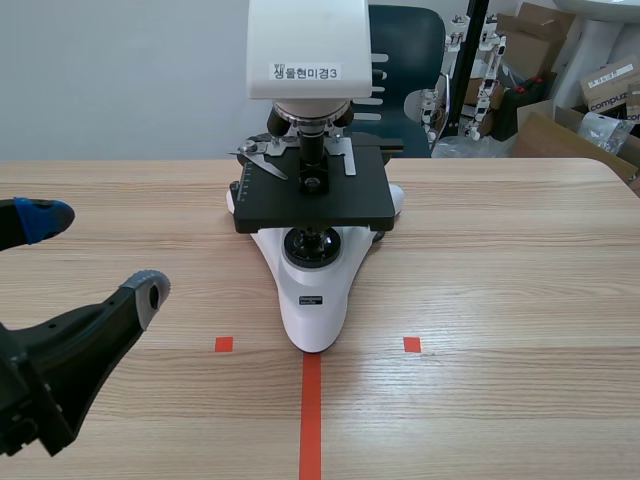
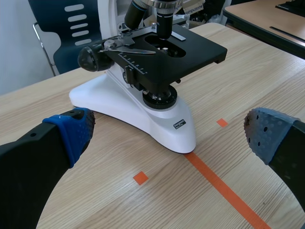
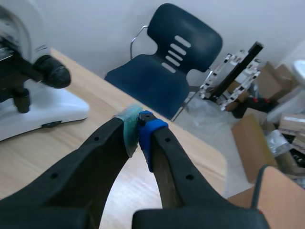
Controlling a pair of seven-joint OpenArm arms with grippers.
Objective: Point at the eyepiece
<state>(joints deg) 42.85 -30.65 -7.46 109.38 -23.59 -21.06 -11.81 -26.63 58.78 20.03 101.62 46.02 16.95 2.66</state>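
Your left fingers (image 1: pixel 148 292) stand wide apart with nothing between them, low over the desk (image 1: pixel 500 280). The microscope (image 1: pixel 315 250) stands ahead of them, clear of both pads. In the left wrist view its white foot lies ahead of the gap between the fingers, somewhat nearer the blue-padded one. The black stage (image 2: pixel 181 50) and the objective lenses (image 2: pixel 164 14) sit farther ahead, above the foot. The foot's tip meets the end of the orange-red tape line (image 2: pixel 224 191), which runs back into the gap on the grey-padded finger's side.

The eyepiece shows in none of your views. The microscope's white head (image 1: pixel 308 45), with its printed label, is cut off by the scene view's edge.

Your right fingers (image 3: pixel 138 128) are closed pad against pad and grip nothing. The microscope's foot and a black focus knob (image 3: pixel 52 71) lie off to the side of the grey-green-padded finger, well apart from it. Ahead of the fingertips, past the desk's edge, stands a dark blue chair (image 3: pixel 167 71). Cardboard boxes (image 3: pixel 281 129) lie beyond it on the blue-padded finger's side.
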